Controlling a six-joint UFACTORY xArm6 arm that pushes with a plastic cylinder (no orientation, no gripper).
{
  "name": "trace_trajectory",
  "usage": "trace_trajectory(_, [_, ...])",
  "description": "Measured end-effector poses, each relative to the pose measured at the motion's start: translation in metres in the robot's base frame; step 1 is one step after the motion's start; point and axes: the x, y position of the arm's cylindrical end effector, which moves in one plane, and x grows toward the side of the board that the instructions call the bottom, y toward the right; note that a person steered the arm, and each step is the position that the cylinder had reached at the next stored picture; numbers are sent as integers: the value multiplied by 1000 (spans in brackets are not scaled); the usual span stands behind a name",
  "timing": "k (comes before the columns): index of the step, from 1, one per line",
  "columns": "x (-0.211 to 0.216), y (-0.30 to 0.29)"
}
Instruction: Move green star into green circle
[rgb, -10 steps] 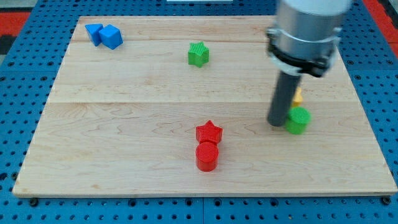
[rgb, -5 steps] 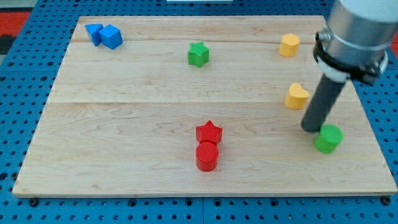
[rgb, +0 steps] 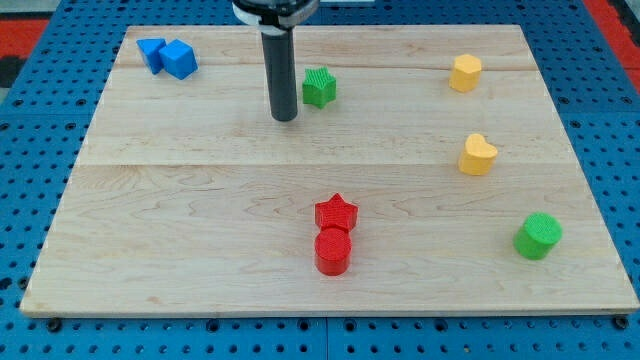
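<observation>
Standing my tip (rgb: 285, 117) just left of green star (rgb: 319, 87), apart.

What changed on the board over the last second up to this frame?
My tip crossed from the view's right to just left of the green star. The green circle was pushed right and down. The star, red, blue and yellow blocks stayed put.

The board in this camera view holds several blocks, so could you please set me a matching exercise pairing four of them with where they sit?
Things:
1. green star
2. green circle
3. red star
4. blue blocks

Places:
A. top left corner
B. lower right, near the board's edge
C. just right of my tip
D. touching the red circle, above it

Pairs: 1-C, 2-B, 3-D, 4-A
</observation>
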Motion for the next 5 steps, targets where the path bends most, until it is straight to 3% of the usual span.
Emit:
trace_trajectory(1, [-26, -20])
trace_trajectory(2, [-45, -8])
trace_trajectory(3, [-32, 54])
trace_trajectory(4, [-56, 42])
trace_trajectory(5, [-14, 89])
